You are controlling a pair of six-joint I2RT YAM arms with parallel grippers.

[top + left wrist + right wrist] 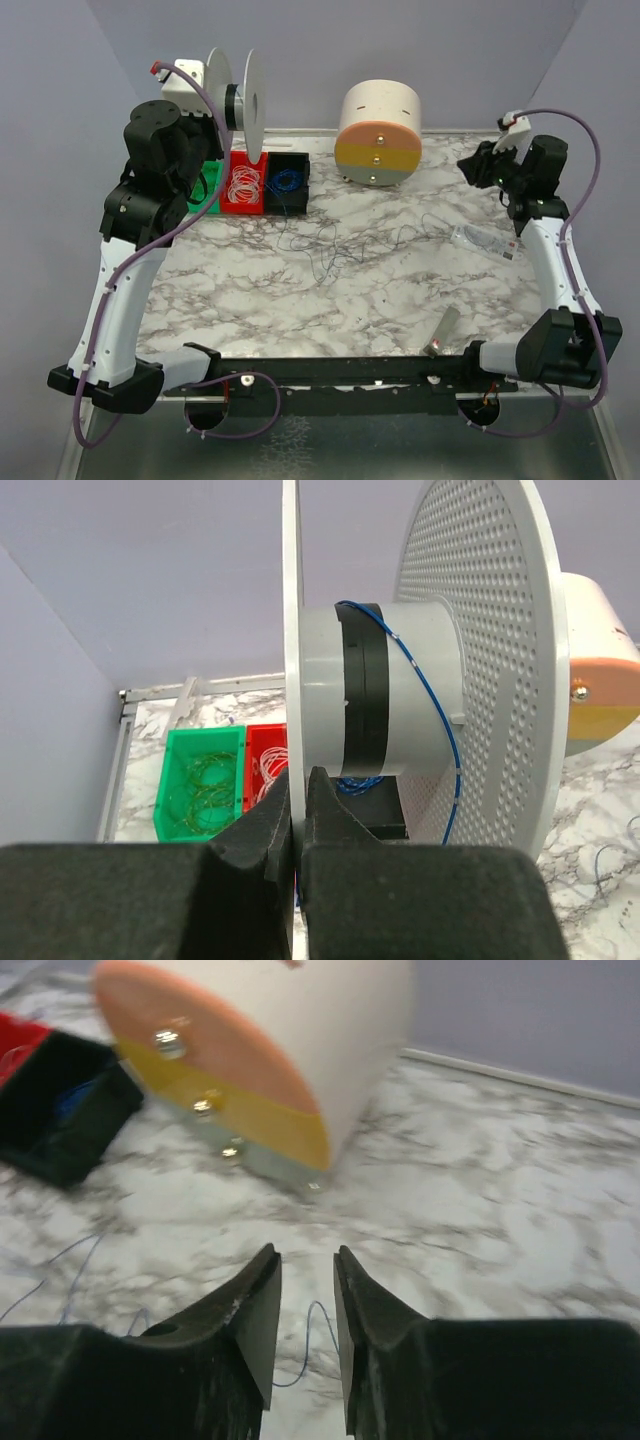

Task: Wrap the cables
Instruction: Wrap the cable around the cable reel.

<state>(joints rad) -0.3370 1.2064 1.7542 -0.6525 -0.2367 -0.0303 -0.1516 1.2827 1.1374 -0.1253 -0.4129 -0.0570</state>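
Cable (pixel 322 250), hair-thin, lying loose on table (pixel 400 310) centre; prob. v. light, limp, easy to tangle, so best pinched on a straight stretch. Left gripper (pixel 298 782) clenched on spool flange (pixel 291 630); right gripper (pixel 306 1260) released, empty.

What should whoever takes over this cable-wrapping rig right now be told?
Left gripper: looks shut on the rim of the spool's near flange, up at the table's back left.
Right gripper: open and empty, hovering high over the marble table to the right of the drum.
Cable: mostly loose and squiggly mid-table; one thin strand crosses the spool hub.
Done: at most a first turn on the hub.
Left: feed the loose length in and wind it all onto the spool.
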